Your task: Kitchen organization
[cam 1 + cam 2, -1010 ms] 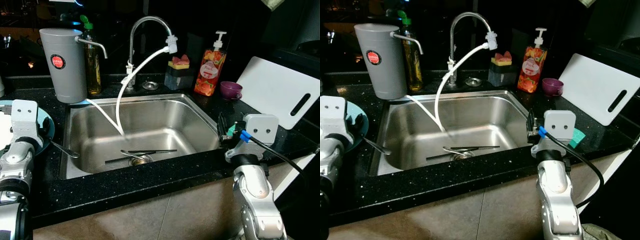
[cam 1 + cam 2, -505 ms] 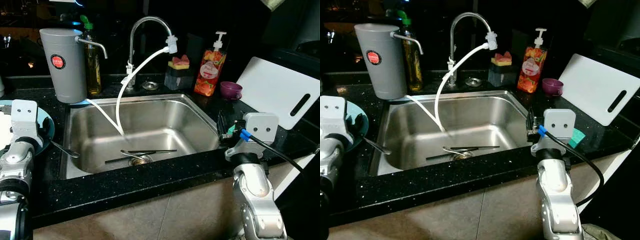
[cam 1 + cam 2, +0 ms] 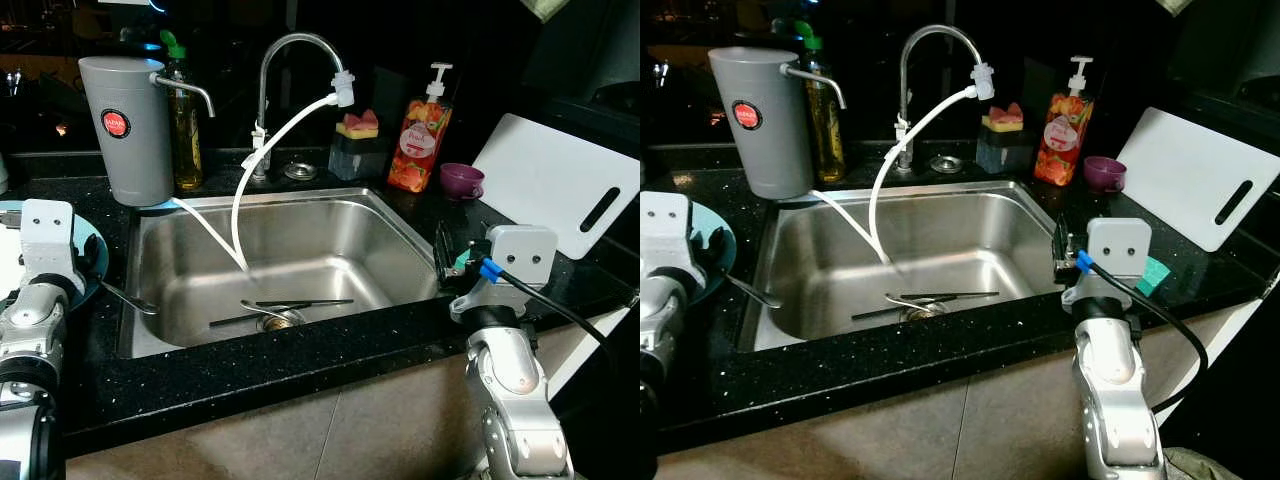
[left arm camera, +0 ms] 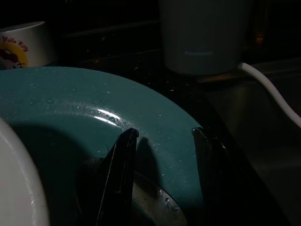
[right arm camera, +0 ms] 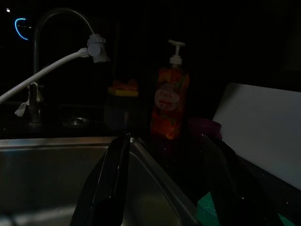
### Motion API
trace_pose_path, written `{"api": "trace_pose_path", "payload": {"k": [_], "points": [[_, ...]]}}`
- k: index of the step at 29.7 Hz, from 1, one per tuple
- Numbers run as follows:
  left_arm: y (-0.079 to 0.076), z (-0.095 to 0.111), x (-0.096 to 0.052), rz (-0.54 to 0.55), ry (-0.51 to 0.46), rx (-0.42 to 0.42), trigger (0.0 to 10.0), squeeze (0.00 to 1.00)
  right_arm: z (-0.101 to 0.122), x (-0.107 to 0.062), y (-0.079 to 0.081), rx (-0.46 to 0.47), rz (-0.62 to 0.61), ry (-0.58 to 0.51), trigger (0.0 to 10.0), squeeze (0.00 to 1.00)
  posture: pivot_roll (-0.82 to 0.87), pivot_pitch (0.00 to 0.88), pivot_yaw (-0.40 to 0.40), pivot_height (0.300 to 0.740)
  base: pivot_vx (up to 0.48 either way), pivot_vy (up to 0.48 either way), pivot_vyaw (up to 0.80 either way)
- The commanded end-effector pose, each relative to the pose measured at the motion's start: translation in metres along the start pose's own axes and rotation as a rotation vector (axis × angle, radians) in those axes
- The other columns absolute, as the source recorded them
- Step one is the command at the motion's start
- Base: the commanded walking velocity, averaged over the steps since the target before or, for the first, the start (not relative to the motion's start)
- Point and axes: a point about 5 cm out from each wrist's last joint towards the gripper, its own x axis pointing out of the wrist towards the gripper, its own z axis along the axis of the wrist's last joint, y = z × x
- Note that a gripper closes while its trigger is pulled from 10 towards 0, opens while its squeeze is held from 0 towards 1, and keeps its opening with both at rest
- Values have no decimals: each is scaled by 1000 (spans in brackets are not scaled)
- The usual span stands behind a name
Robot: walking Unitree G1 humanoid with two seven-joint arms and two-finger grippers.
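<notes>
Left gripper low over the teal plate on the dark counter beside the sink, fingers apart, holding nothing, a spoon just under them. Right gripper open and empty at the sink's right edge, near a green sponge. Could slip off the thin spoon, or push the plate. Could knock the spoon down into the sink with the other things near the drain.
</notes>
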Motion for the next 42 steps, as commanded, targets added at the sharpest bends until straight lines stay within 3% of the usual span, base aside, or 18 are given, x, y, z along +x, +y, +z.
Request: {"api": "trace_pose_path", "payload": {"k": [1, 27, 39, 42], "points": [[4, -19, -7, 6, 91, 9, 10000, 0, -2, 1, -2, 0, -3, 6, 10000, 0, 34, 89, -126, 740, 0, 0, 0], [6, -22, -8, 22, 111, 20, 10000, 0, -1, -1, -2, -2, -10, 8, 10000, 0, 27, 93, -121, 740, 0, 0, 0], [0, -31, -12, 5, 125, 10, 10000, 0, -1, -1, -2, 3, -8, 8, 10000, 0, 25, 98, -123, 740, 0, 0, 0], [-9, -28, -10, -26, 112, -12, 10000, 0, -1, 1, -1, 6, -8, 6, 10000, 0, 28, 96, -123, 740, 0, 0, 0]]}}
